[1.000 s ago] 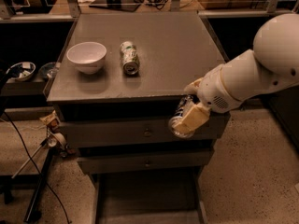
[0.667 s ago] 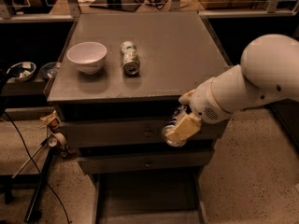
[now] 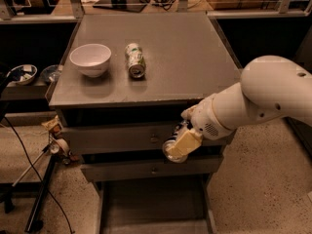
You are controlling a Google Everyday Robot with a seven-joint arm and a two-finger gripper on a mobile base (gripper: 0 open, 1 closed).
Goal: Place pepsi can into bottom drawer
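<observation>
Dim warm light falling from 12 o'clock, glaring softly on cabinet top (image 3: 195,57). Bowl (image 3: 90,58) casting shadow toward 6 o'clock. Gripper (image 3: 179,143), at 5 o'clock, clasping pepsi can (image 3: 171,153), catching pale highlight. Corners sinking dark.

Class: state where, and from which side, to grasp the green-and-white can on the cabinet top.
Its mid-body, from above: the green-and-white can lies on its side, end toward the camera, so jaws close across its round flanks. The gripper, before the middle drawer, holds the pepsi can.
</observation>
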